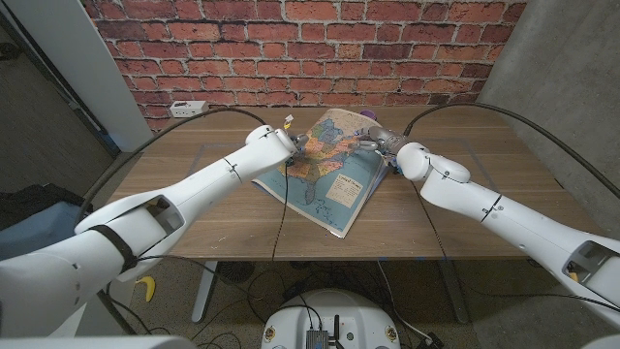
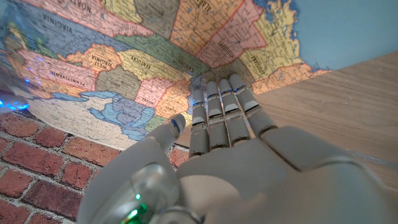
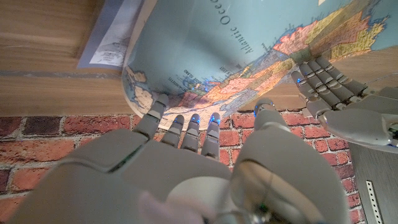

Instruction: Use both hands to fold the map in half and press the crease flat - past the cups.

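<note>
A colourful map [image 1: 325, 174] lies at the table's middle, its near corner showing stacked layers. My left hand [image 1: 289, 145] is at the map's far left part. In the left wrist view its fingers [image 2: 221, 106] are straight and together, with the tips touching the printed map [image 2: 124, 62] and nothing gripped. My right hand [image 1: 381, 142] is at the map's far right edge. Its fingertips [image 3: 186, 124] are spread along the curved edge of the map [image 3: 236, 56], and the thumb stands apart. The left hand [image 3: 329, 87] touches the same sheet close by.
A small purple object [image 1: 371, 116] stands just behind my right hand. A white socket box [image 1: 188, 107] sits at the table's far left, in front of the brick wall [image 1: 291, 48]. Bare wooden table [image 1: 455, 233] shows on both sides of the map.
</note>
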Motion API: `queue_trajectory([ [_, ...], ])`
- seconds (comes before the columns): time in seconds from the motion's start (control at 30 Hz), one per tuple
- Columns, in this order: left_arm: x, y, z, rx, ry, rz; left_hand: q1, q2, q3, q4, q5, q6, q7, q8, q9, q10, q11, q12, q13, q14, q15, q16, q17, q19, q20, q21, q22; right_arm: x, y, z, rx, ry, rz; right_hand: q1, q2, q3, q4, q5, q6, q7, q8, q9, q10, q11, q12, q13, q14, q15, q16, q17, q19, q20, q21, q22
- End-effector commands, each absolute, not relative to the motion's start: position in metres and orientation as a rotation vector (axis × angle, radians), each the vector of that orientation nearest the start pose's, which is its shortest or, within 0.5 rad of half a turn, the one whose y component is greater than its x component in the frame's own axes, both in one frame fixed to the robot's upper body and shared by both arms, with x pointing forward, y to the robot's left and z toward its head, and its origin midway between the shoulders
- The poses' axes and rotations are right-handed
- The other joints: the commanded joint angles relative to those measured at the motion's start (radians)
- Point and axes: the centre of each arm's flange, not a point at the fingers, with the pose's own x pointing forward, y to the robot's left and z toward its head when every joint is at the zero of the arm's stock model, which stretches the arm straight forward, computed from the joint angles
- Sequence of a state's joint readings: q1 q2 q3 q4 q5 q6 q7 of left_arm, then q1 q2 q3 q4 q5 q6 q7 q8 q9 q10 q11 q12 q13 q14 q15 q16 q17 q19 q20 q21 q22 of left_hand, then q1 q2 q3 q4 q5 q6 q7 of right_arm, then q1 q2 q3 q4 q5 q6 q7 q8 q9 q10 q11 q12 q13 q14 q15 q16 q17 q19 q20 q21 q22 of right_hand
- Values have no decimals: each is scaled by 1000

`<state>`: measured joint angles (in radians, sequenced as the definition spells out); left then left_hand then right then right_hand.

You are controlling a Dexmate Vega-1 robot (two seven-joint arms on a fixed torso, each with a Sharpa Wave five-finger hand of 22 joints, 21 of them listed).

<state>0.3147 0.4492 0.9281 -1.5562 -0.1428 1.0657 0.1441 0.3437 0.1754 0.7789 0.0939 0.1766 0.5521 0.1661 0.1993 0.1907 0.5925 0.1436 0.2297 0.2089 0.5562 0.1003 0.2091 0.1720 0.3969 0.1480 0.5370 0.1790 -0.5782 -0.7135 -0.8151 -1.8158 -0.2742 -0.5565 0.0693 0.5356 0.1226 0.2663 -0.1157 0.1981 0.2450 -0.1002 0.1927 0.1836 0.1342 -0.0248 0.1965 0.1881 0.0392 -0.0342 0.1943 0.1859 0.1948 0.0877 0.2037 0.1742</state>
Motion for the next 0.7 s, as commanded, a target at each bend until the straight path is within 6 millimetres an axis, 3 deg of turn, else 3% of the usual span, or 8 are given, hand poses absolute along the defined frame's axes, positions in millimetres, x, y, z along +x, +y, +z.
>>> queue_trajectory([
  [0.03,656,130,31,966,104,14,-9,2,9,4,-5,-1,34,0,1,6,5,0,1,14,-1,-2,3,17,6,6,6,629,-140,16,-1261,-349,192,-6,-11,-5,-4,4,7,-4,3,3,8,-7,3,4,6,0,6,0,3,5,-3,3],
  [0.3,647,132,30,956,103,-8,-18,-2,9,9,-6,14,34,3,1,22,2,2,-1,35,-5,2,3,28,8,7,6,638,-135,8,-1301,-259,214,-18,-19,-13,-1,4,5,-2,2,3,11,5,4,4,8,3,7,1,3,4,-3,4],
  [0.53,641,130,28,956,120,-64,-28,-7,9,13,-7,34,32,7,1,50,3,8,-4,60,-10,3,2,53,8,13,6,633,-136,-2,-1364,-226,115,-25,-21,-20,-1,10,-11,-5,-5,3,-18,-9,-7,5,-26,10,-5,0,-43,3,-18,4],
  [0.63,640,128,27,969,133,-78,-32,-9,9,13,-7,40,34,7,1,57,5,9,-5,72,-8,4,2,66,9,17,6,628,-136,-4,-1364,-244,74,-23,-16,-19,-1,11,-12,-6,-5,3,-17,2,-5,5,-28,15,-5,0,-56,5,-21,4],
  [0.7,640,126,26,972,140,-85,-34,-10,9,13,-7,45,34,8,1,61,3,9,-5,79,-10,5,1,75,10,20,6,624,-135,-4,-1365,-269,22,-23,-14,-19,-2,12,-8,-3,-2,3,-16,29,-4,4,-27,32,-3,-1,-66,7,-20,4],
])
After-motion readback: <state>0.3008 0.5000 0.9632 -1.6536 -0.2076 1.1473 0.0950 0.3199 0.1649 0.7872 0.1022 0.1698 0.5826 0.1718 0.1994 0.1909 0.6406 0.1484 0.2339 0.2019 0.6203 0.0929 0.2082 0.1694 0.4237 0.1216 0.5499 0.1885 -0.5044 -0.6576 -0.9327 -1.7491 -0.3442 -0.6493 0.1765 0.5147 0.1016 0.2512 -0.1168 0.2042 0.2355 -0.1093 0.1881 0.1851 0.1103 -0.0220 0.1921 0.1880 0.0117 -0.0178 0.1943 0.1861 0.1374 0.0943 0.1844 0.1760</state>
